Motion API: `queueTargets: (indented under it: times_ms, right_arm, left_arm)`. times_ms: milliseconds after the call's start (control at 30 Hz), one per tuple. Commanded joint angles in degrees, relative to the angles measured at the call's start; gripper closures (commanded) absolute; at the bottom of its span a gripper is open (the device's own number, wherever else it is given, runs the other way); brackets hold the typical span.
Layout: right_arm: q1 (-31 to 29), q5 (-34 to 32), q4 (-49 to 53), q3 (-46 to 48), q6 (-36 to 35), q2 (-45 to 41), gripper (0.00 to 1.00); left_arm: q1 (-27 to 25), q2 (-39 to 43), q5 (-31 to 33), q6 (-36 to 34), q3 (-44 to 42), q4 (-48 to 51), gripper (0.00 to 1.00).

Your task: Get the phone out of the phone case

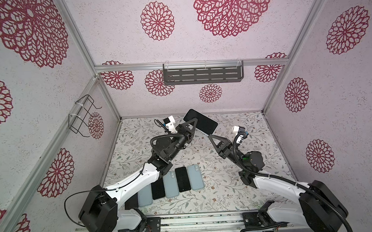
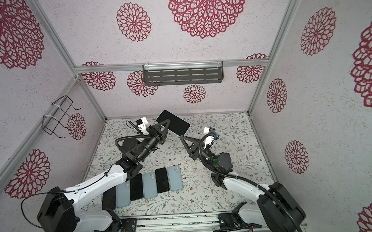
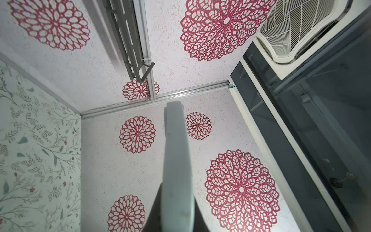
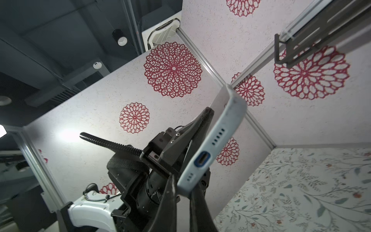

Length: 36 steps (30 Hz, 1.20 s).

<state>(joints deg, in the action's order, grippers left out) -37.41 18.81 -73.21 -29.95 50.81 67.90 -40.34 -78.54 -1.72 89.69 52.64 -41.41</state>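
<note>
Phone (image 1: pixel 200 121), dark screen up and tilted, is held in the air over the far end of the floral table (image 1: pixel 237 183), seated in its pale blue phone case (image 4: pixel 220 138). Nearer the front of that table lies a row of other handsets (image 1: pixel 183 179), side by side. Some show black screens and some show pale blue backs with camera lenses, and the leftmost ones are partly hidden under the left arm. The left end effector (image 1: pixel 193 122) is clenched on the cased phone from its left side, one black finger lying over the glass. The right end effector (image 1: pixel 209 136) is clenched too, pinching the bottom corner nearest it. The right wrist view shows that corner close up, not far from the charging port (image 4: pixel 201 158) and the small speaker holes along the case's bottom edge.
</note>
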Motion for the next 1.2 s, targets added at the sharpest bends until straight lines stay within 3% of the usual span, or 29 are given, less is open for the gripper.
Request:
queueTargets:
  times_ms: [0, 267, 567, 600, 700, 767, 833, 933, 1033, 1167]
  right_arm:
    - [0.61, 0.22, 21.61, -3.01, -21.72, -2.75, 1.0]
    - [9.44, -1.67, 29.31, -5.82, -30.95, -8.74, 1.0]
    - [11.46, -5.82, 32.15, -0.91, -33.11, -15.4, 1.0]
    - [11.54, -5.74, 32.11, 0.71, -32.83, -17.17, 0.95]
    - [11.83, -3.06, 34.1, 3.9, -31.02, -23.53, 0.61]
    - [11.97, -2.83, 37.77, 4.39, -28.29, -27.54, 0.34]
    - [12.29, -1.63, 41.93, 3.59, -25.59, -30.48, 0.19]
    - [13.23, 6.48, 39.72, 2.49, -19.63, -31.79, 0.13]
    - [13.36, 15.76, 34.06, 0.25, -14.99, -28.02, 0.11]
    - [13.37, 23.6, 31.8, -2.48, -14.15, -23.39, 0.14]
  left_arm:
    - [-2.2, -0.86, -8.6, 8.35, 4.12, -4.06, 1.0]
    - [-3.63, -2.62, -13.85, 9.0, 7.43, 0.02, 1.0]
    - [-1.89, -3.63, -18.67, 8.54, 11.34, -0.06, 1.0]
    - [-0.93, -3.11, -19.25, 8.52, 10.87, 0.04, 1.0]
    - [3.67, -0.7, -23.38, 5.53, 9.94, 4.08, 1.0]
    - [6.72, -0.04, -29.27, 1.27, 11.08, 6.97, 1.0]
    - [9.48, 0.44, -35.54, -4.55, 12.78, 11.11, 1.0]
    - [12.89, -0.43, -47.01, -17.67, 17.56, 21.96, 1.0]
    - [14.26, -1.74, -53.32, -28.06, 20.12, 28.49, 1.0]
    - [15.07, -3.27, -57.35, -34.24, 23.72, 33.99, 1.0]
